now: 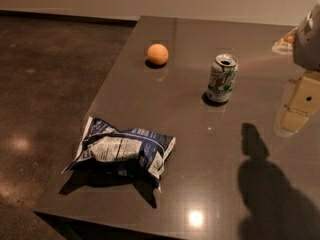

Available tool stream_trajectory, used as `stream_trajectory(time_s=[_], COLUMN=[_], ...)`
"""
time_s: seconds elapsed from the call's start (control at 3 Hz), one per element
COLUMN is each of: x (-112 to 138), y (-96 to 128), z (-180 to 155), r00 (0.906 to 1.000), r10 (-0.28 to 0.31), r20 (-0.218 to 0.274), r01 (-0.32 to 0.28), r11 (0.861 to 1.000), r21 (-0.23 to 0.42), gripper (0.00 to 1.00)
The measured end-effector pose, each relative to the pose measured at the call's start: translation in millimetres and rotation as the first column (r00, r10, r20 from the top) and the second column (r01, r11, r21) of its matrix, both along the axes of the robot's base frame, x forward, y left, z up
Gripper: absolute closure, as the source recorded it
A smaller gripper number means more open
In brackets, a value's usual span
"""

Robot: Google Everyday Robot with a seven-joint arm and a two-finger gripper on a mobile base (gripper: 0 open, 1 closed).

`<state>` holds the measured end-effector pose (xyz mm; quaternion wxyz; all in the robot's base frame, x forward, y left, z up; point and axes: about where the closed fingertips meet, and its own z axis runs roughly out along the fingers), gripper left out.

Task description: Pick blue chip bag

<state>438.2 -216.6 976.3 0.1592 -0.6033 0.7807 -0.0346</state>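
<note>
The blue chip bag [121,151] lies crumpled near the front left corner of the dark table [200,149], its white panel of small text facing up. My gripper [299,106] hangs at the right edge of the view, above the table's right side. It is far to the right of the bag and holds nothing that I can see. Its shadow falls on the table at the front right.
A green-and-white soda can [222,78] stands upright mid-table, between the bag and the gripper. An orange ball-like fruit [157,54] sits further back on the left. The table's left and front edges drop to a dark floor [45,84].
</note>
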Motion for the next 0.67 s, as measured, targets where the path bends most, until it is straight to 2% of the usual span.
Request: stream_trajectory(time_s=[0.67], x=[-4.3], y=[6.9], z=[5.7], r00=[0.9999], r10=[0.010], r20=[-0.007], r01=[-0.010], r11=[1.000], r21=[0.022], gripper=[0.00])
